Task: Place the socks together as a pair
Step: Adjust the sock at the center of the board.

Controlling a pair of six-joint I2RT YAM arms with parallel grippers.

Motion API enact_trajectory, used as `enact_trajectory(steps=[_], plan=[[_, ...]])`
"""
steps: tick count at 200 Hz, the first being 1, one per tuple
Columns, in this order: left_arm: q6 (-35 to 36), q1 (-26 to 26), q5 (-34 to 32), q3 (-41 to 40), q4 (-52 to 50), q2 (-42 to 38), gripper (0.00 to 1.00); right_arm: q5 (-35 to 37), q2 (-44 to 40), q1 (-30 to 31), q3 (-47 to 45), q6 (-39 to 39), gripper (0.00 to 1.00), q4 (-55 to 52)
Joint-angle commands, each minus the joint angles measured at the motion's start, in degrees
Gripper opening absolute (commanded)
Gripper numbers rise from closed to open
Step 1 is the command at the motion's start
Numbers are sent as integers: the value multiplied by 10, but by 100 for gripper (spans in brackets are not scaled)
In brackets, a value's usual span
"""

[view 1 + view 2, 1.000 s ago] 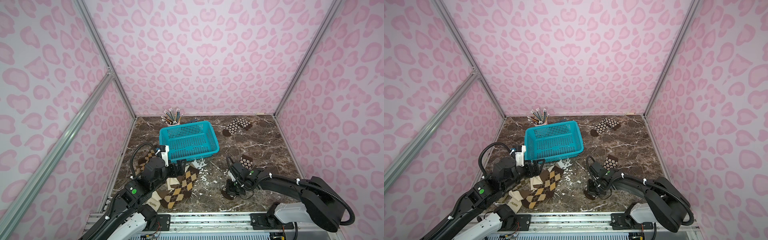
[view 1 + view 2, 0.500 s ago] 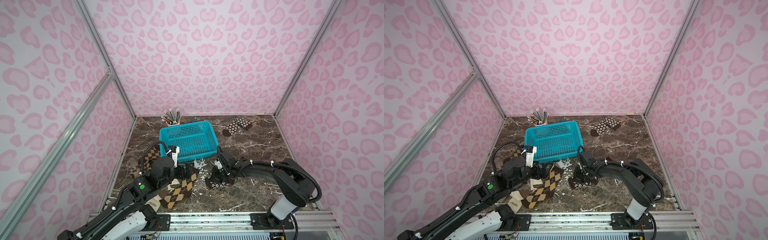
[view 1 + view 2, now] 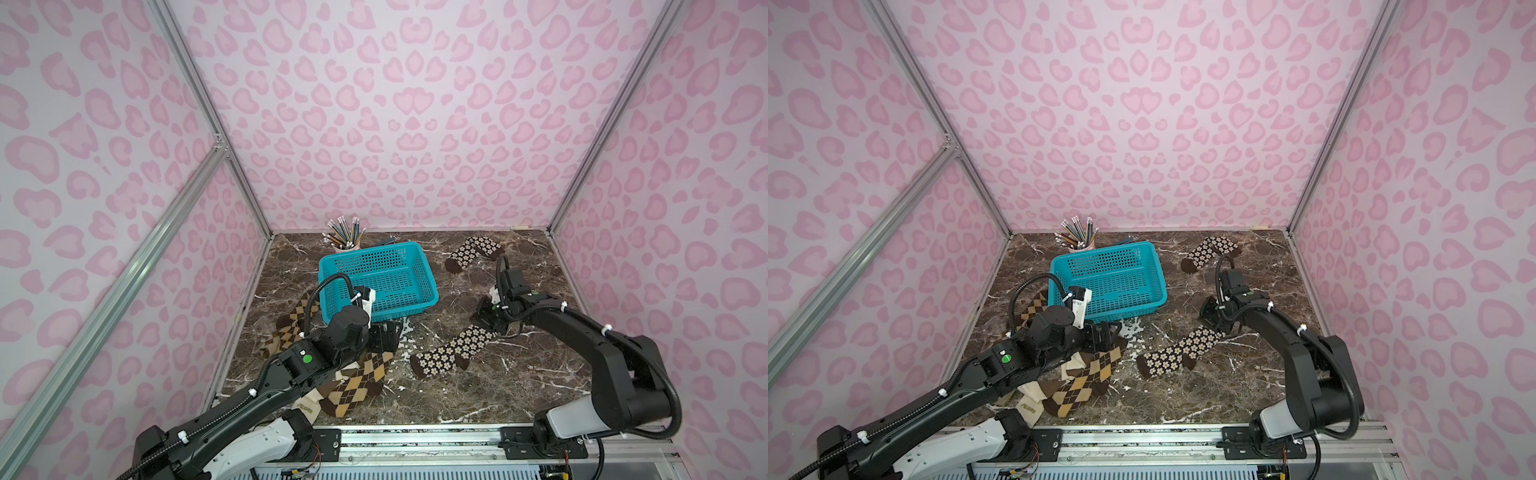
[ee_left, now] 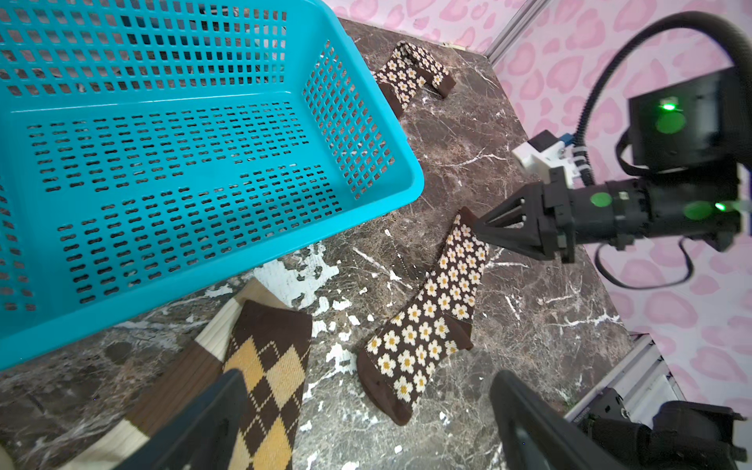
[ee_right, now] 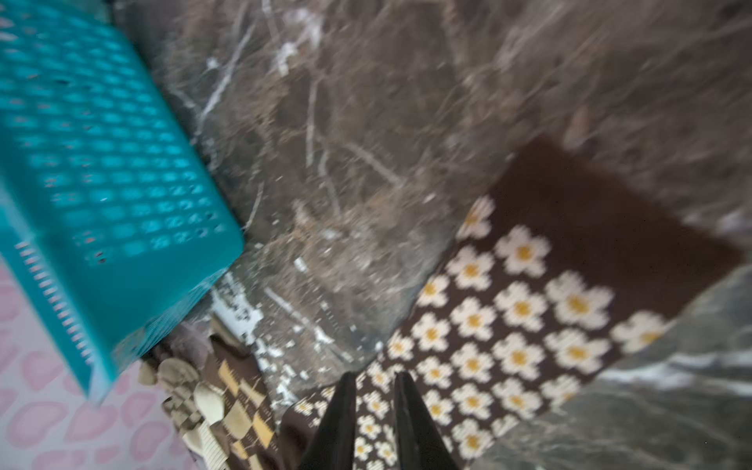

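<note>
A dark brown sock with cream flowers lies stretched flat on the marble, front centre. My right gripper sits at its cuff end. In the right wrist view its fingers stand a narrow gap apart above the sock, with nothing between them. A matching flowered sock lies at the back right. My left gripper hangs wide open over bare marble, between a brown-tan argyle sock and the flowered sock's toe.
A teal basket stands left of centre, just behind my left gripper. A second argyle sock lies by the left wall, and a cream ribbed sock under the left arm. A pencil cup stands at the back.
My right gripper carried the bunched flowered sock left, then drew back to the right, leaving it laid out flat. Its jaws have parted slightly. The left arm moved a little to the right, along the front of the basket.
</note>
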Motion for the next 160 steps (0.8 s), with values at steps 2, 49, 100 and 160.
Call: enact_trajectory(steps=[2,49,100,160], plan=[[-5,0,-4,22,29,6,97,11,63,-9,42,-67,20,-15],[-13,6,-54,74,-24,6,97,45,95,-25,14,-59,18,8],[-8,26,-60,91,-21,16,97,69,-35,-57,-110,-32,17,-3],[10,46,-36,103,8,62,97,93,-149,-77,-139,-22,24,-35]])
